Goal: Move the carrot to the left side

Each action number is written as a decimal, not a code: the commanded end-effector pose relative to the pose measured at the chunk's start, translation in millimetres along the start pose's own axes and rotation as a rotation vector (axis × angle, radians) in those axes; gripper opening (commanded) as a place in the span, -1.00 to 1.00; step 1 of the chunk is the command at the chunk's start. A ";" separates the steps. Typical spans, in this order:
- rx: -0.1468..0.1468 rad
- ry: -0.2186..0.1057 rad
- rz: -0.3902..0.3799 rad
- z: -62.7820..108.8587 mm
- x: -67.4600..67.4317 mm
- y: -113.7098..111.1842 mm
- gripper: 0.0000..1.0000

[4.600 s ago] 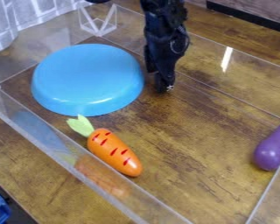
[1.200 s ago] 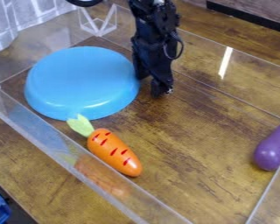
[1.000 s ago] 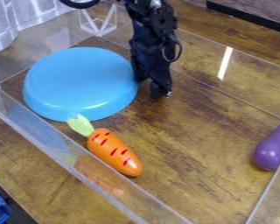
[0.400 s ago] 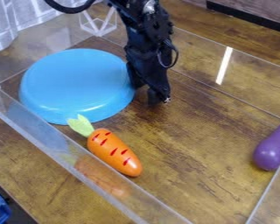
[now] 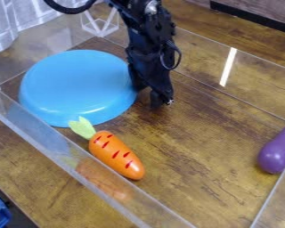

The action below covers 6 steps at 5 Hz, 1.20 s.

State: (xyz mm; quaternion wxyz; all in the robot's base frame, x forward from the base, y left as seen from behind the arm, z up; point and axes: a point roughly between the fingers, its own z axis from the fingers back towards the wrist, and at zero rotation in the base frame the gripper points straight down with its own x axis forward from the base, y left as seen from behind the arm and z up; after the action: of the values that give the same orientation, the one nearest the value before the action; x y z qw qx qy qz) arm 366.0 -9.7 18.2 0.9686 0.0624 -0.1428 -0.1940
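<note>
Carrot (image 5: pixel 115 153) lies on the wooden counter (image 5: pixel 205 134) in the lower middle of the frame, its yellow-green leafy tip pointing to the upper left, just beside the near rim of the blue plate (image 5: pixel 76 84). Black gripper (image 5: pixel 158 98) stands upright at the plate's right edge, upper centre of the frame, its tip down at the counter and apart from the carrot. Whether its fingers are open or closed cannot be told. Purple toy (image 5: pixel 276 149) sits at the right edge.
</note>
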 end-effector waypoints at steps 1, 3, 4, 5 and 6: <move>-0.017 0.023 -0.011 -1.5 -4.2 -13.3 -1.00; -0.017 0.020 0.007 -1.1 -3.0 -12.9 -1.00; -0.018 0.018 0.015 -0.5 -2.4 -12.8 -1.00; -0.018 0.016 0.024 -0.5 -2.0 -12.7 -1.00; -0.018 0.014 0.032 0.2 -1.4 -12.6 -1.00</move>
State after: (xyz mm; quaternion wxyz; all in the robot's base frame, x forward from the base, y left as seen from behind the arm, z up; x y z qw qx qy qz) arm 365.8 -10.3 18.6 0.9726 0.0573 -0.1441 -0.1732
